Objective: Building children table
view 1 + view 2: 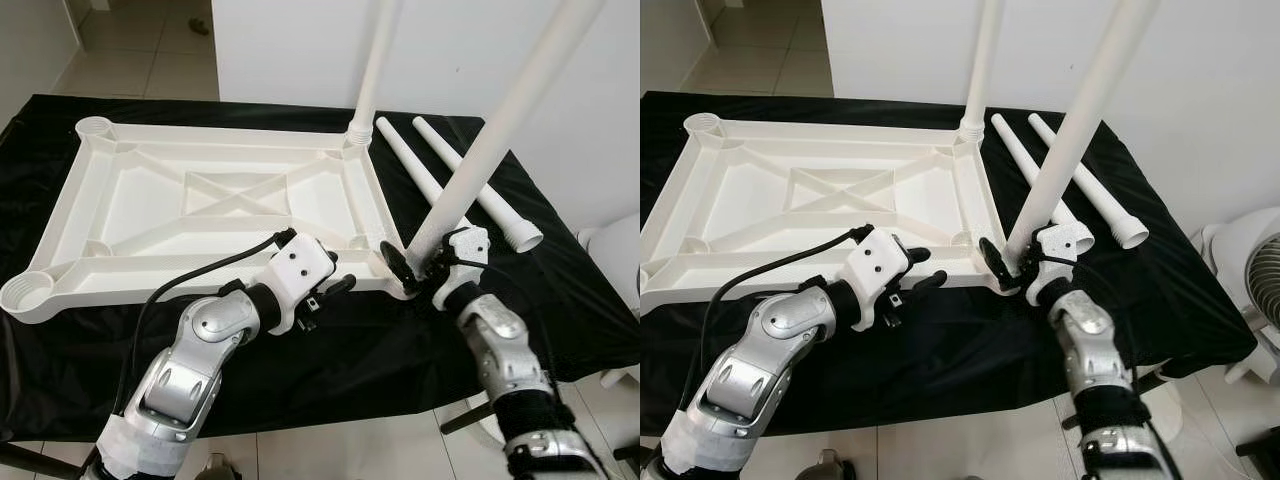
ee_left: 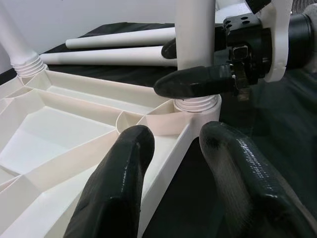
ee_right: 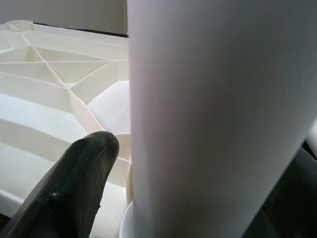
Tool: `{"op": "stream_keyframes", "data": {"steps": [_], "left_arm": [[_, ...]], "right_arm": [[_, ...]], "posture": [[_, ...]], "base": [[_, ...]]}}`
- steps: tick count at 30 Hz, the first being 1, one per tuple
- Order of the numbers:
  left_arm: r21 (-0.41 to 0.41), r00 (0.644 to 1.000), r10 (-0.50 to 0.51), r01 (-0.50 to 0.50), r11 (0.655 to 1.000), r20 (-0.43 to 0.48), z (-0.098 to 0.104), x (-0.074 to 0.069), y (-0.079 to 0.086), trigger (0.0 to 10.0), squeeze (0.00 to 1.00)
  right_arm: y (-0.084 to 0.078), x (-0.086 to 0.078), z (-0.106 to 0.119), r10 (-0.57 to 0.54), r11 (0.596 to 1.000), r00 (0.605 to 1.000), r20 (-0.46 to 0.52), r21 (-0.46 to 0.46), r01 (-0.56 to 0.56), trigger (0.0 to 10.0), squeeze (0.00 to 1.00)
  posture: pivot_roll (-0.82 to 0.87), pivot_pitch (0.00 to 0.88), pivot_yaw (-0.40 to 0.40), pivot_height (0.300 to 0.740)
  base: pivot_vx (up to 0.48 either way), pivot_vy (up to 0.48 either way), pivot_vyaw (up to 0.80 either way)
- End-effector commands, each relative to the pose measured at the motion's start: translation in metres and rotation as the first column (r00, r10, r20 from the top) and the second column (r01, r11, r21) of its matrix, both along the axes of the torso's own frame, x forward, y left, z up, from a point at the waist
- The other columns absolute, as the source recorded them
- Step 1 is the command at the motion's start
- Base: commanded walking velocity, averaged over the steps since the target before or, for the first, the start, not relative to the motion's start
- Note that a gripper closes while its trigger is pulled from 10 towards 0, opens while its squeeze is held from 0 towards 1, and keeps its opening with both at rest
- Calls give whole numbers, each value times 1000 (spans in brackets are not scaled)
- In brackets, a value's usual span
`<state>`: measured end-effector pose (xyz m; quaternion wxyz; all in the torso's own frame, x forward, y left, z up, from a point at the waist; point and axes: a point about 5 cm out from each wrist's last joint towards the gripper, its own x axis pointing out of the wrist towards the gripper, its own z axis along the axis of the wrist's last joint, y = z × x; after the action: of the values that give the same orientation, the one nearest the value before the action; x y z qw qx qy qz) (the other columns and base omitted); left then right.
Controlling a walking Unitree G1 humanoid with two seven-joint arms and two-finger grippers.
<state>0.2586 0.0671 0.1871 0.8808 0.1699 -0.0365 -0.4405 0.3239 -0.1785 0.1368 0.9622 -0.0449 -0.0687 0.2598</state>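
We have an upright leg (image 1: 500, 130) within our right gripper (image 1: 412, 268), fingers open around its base at the near corner socket of the upturned tabletop (image 1: 150, 200). Our left gripper (image 1: 335, 290) rests apart at the tabletop edge. Though the leg stands upright, its thread may jam crosswise, or the tabletop may slide on the black cloth (image 1: 350, 370).

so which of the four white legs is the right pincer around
The upright leg at the tabletop's near right corner, between the right pincer's open fingers; two stand upright, two lie loose.
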Motion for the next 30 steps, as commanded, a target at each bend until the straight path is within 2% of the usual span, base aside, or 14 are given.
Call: {"op": "stream_keyframes", "data": {"steps": [1, 5, 6, 16, 25, 26, 27, 29, 30], "left_arm": [[4, 1000, -24, 24, 1000, 1, -1, 0, -5, 10000, 0], [3, 1000, -26, 26, 1000, 1, -1, 0, -6, 10000, 0], [4, 1000, -28, 28, 1000, 0, -2, 0, -7, 10000, 0], [8, 999, -44, 44, 999, -11, -8, -3, -13, 10000, 0], [16, 999, -17, 18, 1000, -34, -20, 0, -16, 10000, 0], [9, 999, -10, 10, 1000, -35, -21, 1, -16, 10000, 0], [9, 999, -10, 10, 1000, -35, -21, 1, -16, 10000, 0], [-12, 999, 7, -7, 1000, -36, -20, 3, -18, 10000, 0], [-12, 999, 7, -7, 1000, -36, -20, 3, -18, 10000, 0]], "right_arm": [[-1, -1, -6, 32, 999, 999, -34, -9, -32, 10000, 0], [-3, 2, -6, 63, 996, 997, -38, -56, -65, 10000, 0], [-4, 2, -7, 77, 995, 996, -47, -63, -80, 0, 0], [-8, 5, -10, 102, 992, 992, -75, -70, -107, 0, 0], [-4, 4, -16, 55, 998, 993, -100, -11, -57, 0, 0], [2, 4, -20, 19, 1000, 993, -115, 8, -18, 10000, 0], [2, 4, -20, 19, 1000, 993, -115, 8, -18, 10000, 0], [14, 4, -26, -80, 996, 987, -142, 31, 86, 10000, 0], [14, 4, -26, -80, 996, 987, -142, 31, 86, 10000, 0]], "posture": [[98, 72, -72, 740], [100, 70, -74, 740], [100, 70, -74, 740], [105, 64, -83, 740], [99, 61, -95, 740], [98, 59, -100, 740], [98, 59, -100, 740], [96, 55, -102, 740], [96, 55, -102, 740]], "base": [[0, 0, 0], [0, 0, 0], [0, 0, 0], [0, 0, 0], [0, 0, 0], [0, 0, 0], [0, 0, 0], [0, 0, 0], [0, 0, 0]]}}
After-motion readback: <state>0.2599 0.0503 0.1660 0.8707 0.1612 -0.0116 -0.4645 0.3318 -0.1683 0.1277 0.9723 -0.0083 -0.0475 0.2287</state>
